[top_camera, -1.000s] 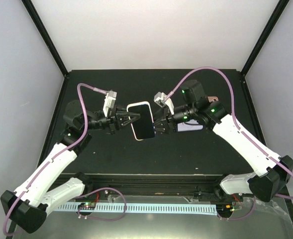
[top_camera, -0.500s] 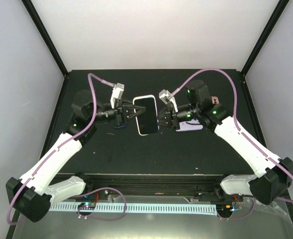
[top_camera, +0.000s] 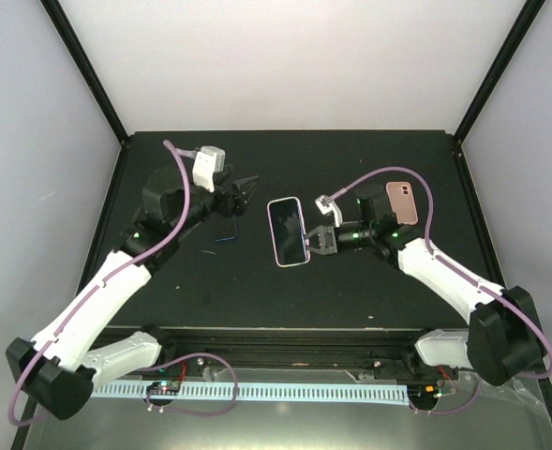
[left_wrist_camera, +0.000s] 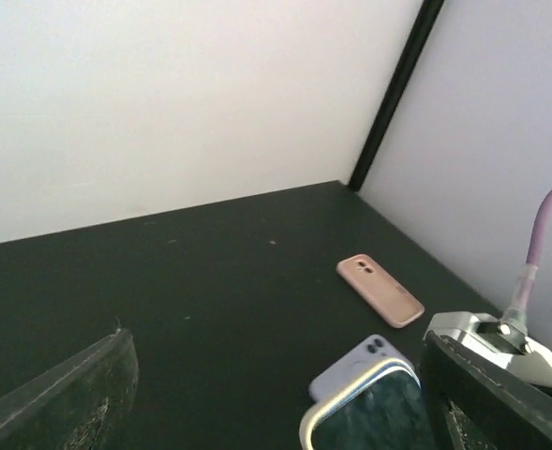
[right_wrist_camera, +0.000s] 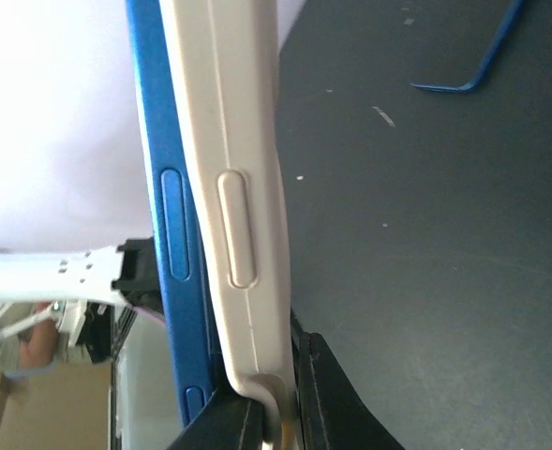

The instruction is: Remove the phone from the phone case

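The phone, dark screen up, hangs above the table's middle in its cream phone case. The phone's blue side runs along the case's edge in the right wrist view. My right gripper is shut on the right edge of the cased phone, and its jaws pinch case and blue side together. My left gripper stands open to the left of the phone, apart from it. The left wrist view shows the cream corner between the wide-spread fingers.
A pink phone or case lies camera side up at the back right, behind the right arm. A lavender case lies on the table beyond the held phone. A dark phone with a blue edge lies under the left gripper. White walls close the back and sides.
My left gripper has opened, let go of the phone's left edge and drawn back to the left. The right gripper has shut on the right edge and carried the phone right and nearer.
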`<state>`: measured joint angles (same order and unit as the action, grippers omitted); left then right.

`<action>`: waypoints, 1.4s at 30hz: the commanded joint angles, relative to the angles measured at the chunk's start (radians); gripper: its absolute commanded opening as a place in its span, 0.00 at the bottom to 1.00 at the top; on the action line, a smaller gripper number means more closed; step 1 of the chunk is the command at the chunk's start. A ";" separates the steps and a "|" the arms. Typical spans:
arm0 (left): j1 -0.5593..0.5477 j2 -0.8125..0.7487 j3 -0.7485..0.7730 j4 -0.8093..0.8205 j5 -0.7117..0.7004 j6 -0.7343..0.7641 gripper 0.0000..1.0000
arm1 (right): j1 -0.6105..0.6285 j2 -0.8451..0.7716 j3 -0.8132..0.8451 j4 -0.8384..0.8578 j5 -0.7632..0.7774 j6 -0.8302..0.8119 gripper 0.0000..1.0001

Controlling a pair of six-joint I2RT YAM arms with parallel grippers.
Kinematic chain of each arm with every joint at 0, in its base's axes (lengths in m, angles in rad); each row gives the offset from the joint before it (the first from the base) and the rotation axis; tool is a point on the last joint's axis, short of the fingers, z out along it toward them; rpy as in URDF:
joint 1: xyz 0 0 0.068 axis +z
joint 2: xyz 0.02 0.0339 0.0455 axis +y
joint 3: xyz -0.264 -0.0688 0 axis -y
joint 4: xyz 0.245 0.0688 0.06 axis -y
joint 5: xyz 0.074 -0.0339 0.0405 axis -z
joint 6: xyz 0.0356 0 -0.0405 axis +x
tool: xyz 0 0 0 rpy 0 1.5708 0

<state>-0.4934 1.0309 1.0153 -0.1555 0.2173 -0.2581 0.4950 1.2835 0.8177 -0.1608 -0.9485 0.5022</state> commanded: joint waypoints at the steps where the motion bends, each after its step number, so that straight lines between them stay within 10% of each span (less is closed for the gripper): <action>1: -0.098 -0.033 -0.074 -0.065 -0.280 0.092 0.81 | -0.001 0.030 -0.026 0.121 0.131 0.166 0.01; 13: -0.538 0.229 -0.068 -0.127 -0.588 0.189 0.73 | -0.001 0.245 0.034 -0.009 0.328 0.272 0.01; 42: -0.598 0.634 0.072 -0.192 -0.655 0.258 0.69 | -0.016 0.435 0.090 -0.031 0.307 0.284 0.01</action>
<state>-1.0843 1.6409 1.0439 -0.3454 -0.4026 -0.0254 0.4854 1.7157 0.8749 -0.2321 -0.6060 0.7696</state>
